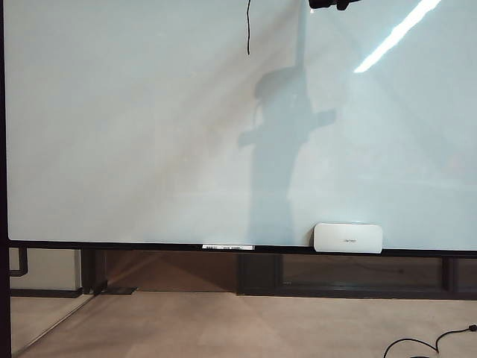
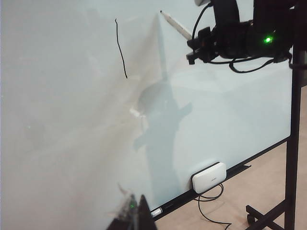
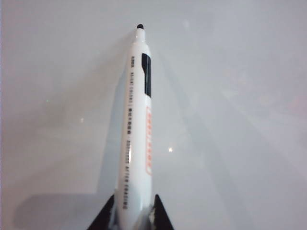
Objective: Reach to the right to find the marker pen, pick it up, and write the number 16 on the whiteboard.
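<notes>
Glossy pale grey-white, the whiteboard [image 1: 134,134] fills nearly all we can see, edged by a thin black frame. Starting at our left, the left gripper [image 2: 135,218] shows only as dark finger ends at the edge of its own wrist view, low near the board's bottom rail, and it is fully closed; nothing appears to be in it. Moving rightward, a single thin black stroke [image 1: 248,28] hangs near the top of the board, slightly bowed; we read it as the 1 of the number 16, with no 6 yet beside it. Further right, the right gripper [image 3: 130,211] is closed narrowly on the marker pen [image 3: 135,124], a white barrel with a black band, red and black printing and a dark tip, held up near the board's top edge to the right of the stroke. The tip looks close to the surface, though we cannot tell whether it touches. Our worries: the pen could slip or twist in so slim a grip once pressed, leaving faint or skipped lines; starting too near the stroke would merge the digits; and working this high, the 6 could run off the board. Low on the right, a white eraser [image 1: 348,238] sits on the rail.
</notes>
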